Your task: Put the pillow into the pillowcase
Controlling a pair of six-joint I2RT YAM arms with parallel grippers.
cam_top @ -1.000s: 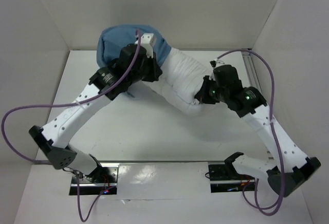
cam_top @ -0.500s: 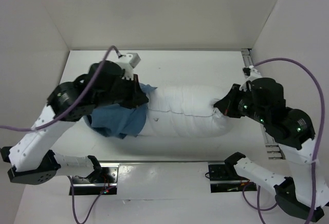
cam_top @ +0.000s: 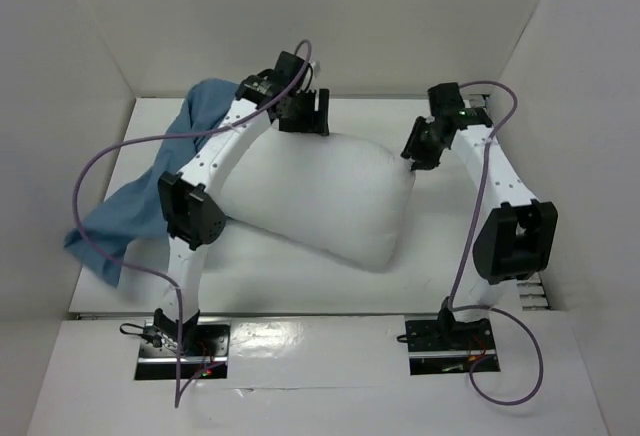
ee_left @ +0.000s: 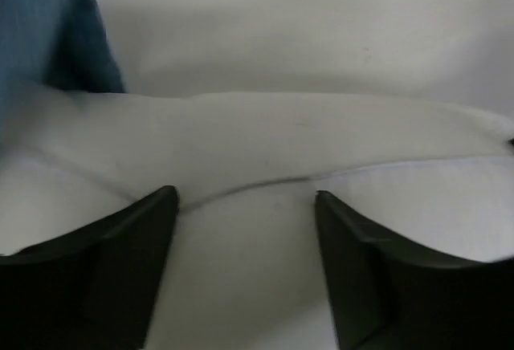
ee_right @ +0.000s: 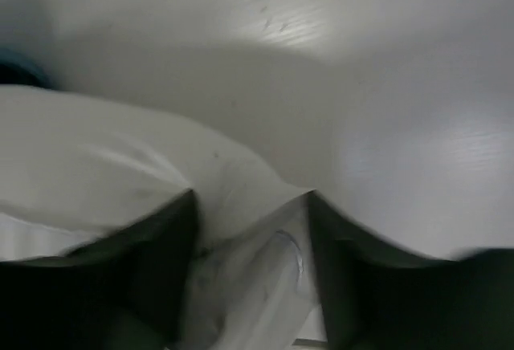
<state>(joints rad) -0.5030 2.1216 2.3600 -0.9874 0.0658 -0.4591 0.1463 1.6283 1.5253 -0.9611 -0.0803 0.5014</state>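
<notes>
The bench (cam_top: 290,281) carries the pillow (cam_top: 330,196) bare across its middle, wholly outside the pillowcase (cam_top: 130,211), which sprawls toward the left edge, so insertion looks unstarted. The left claw (ee_left: 245,196) hangs released over the pillow's far left corner. The right claw (ee_right: 250,195) straddles the far right corner; whether it pinches, I cannot tell.

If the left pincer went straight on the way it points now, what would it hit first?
The pillow: the left pincer stands open with white fabric right ahead of its tips, though the gap is hard to judge.
</notes>
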